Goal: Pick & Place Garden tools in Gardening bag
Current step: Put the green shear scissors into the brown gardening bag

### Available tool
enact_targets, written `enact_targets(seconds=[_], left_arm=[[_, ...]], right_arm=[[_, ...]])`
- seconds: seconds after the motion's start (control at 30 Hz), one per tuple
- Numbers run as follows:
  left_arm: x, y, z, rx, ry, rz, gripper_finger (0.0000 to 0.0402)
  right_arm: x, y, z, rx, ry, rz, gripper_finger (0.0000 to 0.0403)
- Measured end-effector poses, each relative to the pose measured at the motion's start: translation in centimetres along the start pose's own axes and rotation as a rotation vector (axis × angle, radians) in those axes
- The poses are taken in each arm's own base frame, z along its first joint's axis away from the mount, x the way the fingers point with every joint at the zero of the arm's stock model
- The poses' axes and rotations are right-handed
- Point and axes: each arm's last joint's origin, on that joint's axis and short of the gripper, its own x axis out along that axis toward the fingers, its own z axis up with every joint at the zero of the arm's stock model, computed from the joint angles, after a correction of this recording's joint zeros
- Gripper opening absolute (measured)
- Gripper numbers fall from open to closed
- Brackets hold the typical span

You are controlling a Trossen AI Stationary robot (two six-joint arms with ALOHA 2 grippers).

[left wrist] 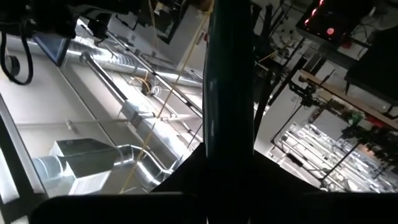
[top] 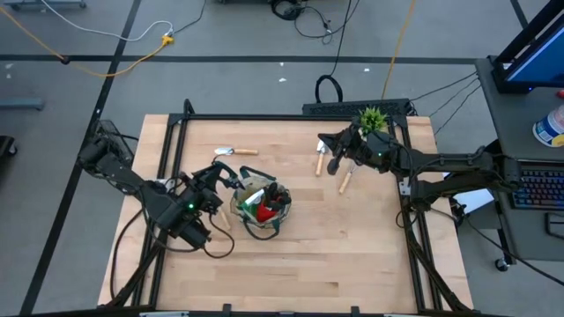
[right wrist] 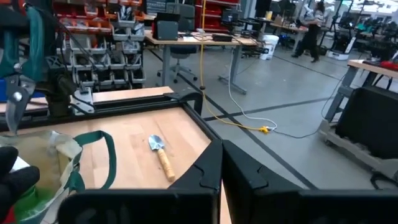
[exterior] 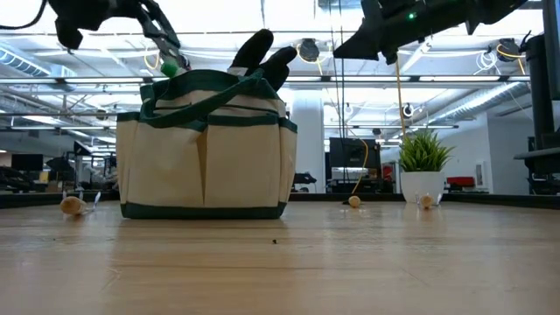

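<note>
The gardening bag (top: 262, 210) stands mid-table, a red-and-black glove (top: 263, 211) sticking out of its top. My left gripper (top: 227, 178) hovers just left of the bag's rim, shut on the dark-handled pruning shears (right wrist: 25, 68), which also show in the low view (exterior: 166, 48). My right gripper (top: 337, 146) is shut on nothing and held above the table's far right part. Below it lie a trowel and a hand fork. A second trowel (top: 234, 151) lies flat beyond the bag. My left gripper has the shears' dark green handle (left wrist: 229, 93) pinched between its two fingers, and the handle runs straight out past them. The shears are lifted clear over the bag's left rim, with the metal blade end (right wrist: 15, 102) pointing down.
A small spiky potted plant (top: 372, 117) stands at the far right edge behind my right gripper. A wooden handle (top: 221, 220) lies on the table by my left arm. A black frame (top: 291, 114) runs around the tabletop. Bare wood lies toward the near edge.
</note>
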Motion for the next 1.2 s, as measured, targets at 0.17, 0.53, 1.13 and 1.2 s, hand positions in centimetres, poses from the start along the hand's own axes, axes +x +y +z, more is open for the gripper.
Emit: enact_targets(seconds=[0.17,0.53,1.13,1.2], left_arm=[[0.1,0.1,0.2,0.035,-0.014,-0.018,0.0064],[0.2,0.4,0.9,0.04,-0.105,-0.097,0.006],[2.2,-0.7,3.2,0.097,-0.104,-0.176,0.0091],[2.4,-0.7,3.2,0.075,-0.104,-0.186,0.0105]], right_arm=[[0.0,0.0,0.0,0.062,0.0,0.004,0.0],[0.0,0.0,0.0,0.067,0.0,0.009,0.0],[-0.3,1.0,0.1,0.05,-0.002,0.052,0.0],[-0.3,1.1,0.0,0.049,-0.002,0.053,0.0]])
